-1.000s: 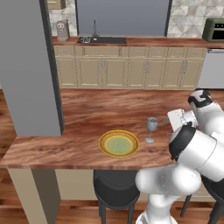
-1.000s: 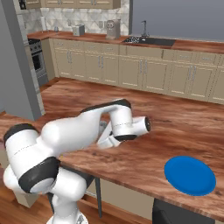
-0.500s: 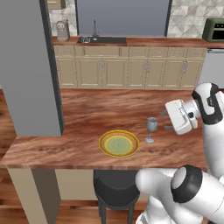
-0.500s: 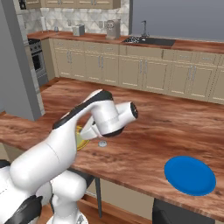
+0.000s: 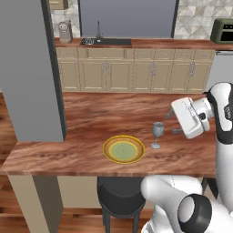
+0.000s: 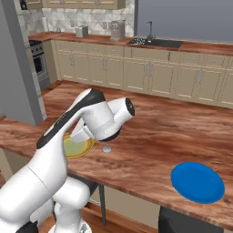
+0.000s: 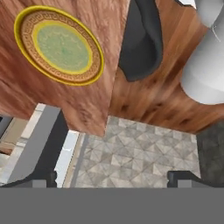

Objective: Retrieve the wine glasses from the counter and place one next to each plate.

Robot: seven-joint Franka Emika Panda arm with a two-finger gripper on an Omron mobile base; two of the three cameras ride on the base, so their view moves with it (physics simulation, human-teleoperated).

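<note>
A small stemmed wine glass of grey translucent glass [image 5: 157,134] stands upright on the long reddish-brown wooden bar top [image 5: 91,113], just to the right of the round yellow-rimmed plate with a pale green centre [image 5: 124,149], close to it but not touching.

The robot's white two-finger gripper [image 5: 174,123] hangs above the bar top just right of the glass, apart from it. Its jaws stand wide open and hold nothing; in the hand view the two dark fingertips [image 7: 43,177] sit far apart at the bottom.

Left base view: glass, yellow-rimmed plate and gripper all together, plus the dark round stool seat [image 5: 119,196] under the bar edge and the far kitchen counter of reddish-brown wood grain over beige cabinets [image 5: 136,43].

Right base view: the arm covers most of the glass; only its round foot [image 6: 106,149] shows beside the plate's edge [image 6: 78,149]. This view adds the solid bright blue round plate [image 6: 197,182], well apart to the right on the same bar top.

Hand view: looks down on the yellow-rimmed plate [image 7: 58,44], the bar top's edge, and grey diamond-patterned tile wall beyond.
</note>
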